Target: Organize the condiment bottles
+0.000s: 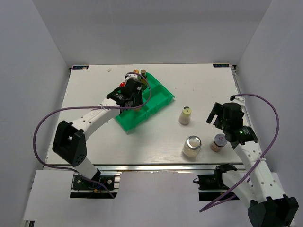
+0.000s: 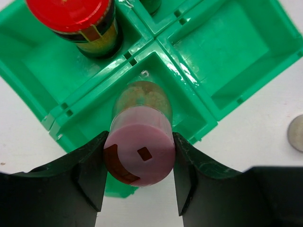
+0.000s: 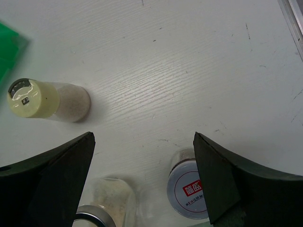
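While your left end effector is clamped on the pink-lidded shaker, one finger on each side just under the lid, the shaker sits in the compartment of the green tray that is nearest to the left wrist camera. Whether its base touches the floor of that compartment, I cannot tell. In the neighbouring compartment you see the red-capped jar, standing upright. In the top view, two slim dark bottles stand at the far end of the same tray.

You find the other three containers on the desk, to the right of the tray and apart from it. The yellow-lidded shaker is the closest to the tray. The silver-lidded jar and the grey-lidded jar with the red label are nearer to the arm bases, side by side.

Your right end effector hangs above these two jars with its jaws wide apart and grips nothing.
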Action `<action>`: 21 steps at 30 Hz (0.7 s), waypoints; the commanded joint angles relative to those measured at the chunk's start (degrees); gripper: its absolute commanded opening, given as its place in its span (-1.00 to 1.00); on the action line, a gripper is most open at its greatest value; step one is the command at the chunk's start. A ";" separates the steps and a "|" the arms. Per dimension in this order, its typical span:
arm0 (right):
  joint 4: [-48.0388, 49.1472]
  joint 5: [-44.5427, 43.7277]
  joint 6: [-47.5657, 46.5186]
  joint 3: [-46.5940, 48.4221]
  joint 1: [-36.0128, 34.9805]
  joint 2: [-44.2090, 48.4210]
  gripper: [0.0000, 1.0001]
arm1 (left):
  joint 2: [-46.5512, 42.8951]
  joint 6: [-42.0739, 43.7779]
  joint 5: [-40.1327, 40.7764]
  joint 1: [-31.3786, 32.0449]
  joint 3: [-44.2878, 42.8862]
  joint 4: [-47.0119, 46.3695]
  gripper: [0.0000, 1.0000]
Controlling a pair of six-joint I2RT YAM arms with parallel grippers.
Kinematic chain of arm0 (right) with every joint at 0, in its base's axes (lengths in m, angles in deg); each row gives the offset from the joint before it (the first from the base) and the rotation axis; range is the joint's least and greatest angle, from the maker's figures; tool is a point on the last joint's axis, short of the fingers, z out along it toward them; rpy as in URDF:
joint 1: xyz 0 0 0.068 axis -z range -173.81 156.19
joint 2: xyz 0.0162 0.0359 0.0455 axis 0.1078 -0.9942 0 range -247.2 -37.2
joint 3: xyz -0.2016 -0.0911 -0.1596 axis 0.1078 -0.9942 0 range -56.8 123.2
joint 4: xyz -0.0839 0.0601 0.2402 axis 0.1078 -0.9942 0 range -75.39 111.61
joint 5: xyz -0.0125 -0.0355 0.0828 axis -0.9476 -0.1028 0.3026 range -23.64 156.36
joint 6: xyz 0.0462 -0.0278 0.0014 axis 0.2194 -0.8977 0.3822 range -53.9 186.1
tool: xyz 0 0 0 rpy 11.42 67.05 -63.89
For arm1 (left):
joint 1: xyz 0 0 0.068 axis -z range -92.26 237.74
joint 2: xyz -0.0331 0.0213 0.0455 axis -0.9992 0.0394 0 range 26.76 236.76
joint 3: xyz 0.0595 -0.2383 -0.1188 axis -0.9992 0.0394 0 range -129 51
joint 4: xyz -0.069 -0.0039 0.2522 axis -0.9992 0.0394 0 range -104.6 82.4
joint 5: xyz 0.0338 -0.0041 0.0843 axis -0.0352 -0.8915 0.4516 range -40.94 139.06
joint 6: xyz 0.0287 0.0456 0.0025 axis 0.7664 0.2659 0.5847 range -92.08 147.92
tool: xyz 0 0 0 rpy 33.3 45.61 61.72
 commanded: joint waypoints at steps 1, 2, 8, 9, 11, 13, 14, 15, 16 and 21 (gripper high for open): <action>1.99 -0.12 -0.85 -0.22 0.32 -0.76 0.79 | 3.14 0.99 -3.38 -1.38 -1.54 -2.43 -0.41; 1.99 -0.12 -0.76 -0.22 0.32 -0.85 0.79 | 3.85 1.08 -3.74 -1.56 -2.07 -2.26 -0.41; 1.82 -0.29 -0.76 -0.40 0.32 -1.47 0.79 | 6.66 1.43 -5.06 -2.00 -3.31 -3.31 -0.06; 1.73 -0.38 -0.76 -0.31 0.32 -1.55 0.79 | 7.19 1.43 -5.06 -2.00 -3.39 -3.22 0.02; 1.55 -0.30 -0.76 -0.22 0.32 -1.47 0.79 | 7.81 1.34 -5.14 -2.18 -3.92 -2.78 0.21; 1.38 0.32 -0.76 -0.13 0.32 -1.47 0.79 | 8.25 1.34 -5.23 -2.18 -3.83 -2.43 0.47; 1.38 0.41 -0.76 -0.13 0.24 -1.47 0.79 | 8.25 1.34 -5.23 -2.18 -3.49 -2.43 0.56; 1.20 0.41 -0.76 -0.05 0.24 -1.47 0.79 | 8.16 1.34 -5.32 -2.18 -3.40 -2.43 0.63; 1.20 0.50 -0.76 0.04 0.24 -1.55 0.79 | 8.16 1.25 -5.23 -2.27 -3.31 -2.26 0.68; 0.76 1.20 -1.11 0.04 0.24 -1.38 0.79 | 7.46 0.90 -5.14 -2.36 -3.39 -1.20 0.86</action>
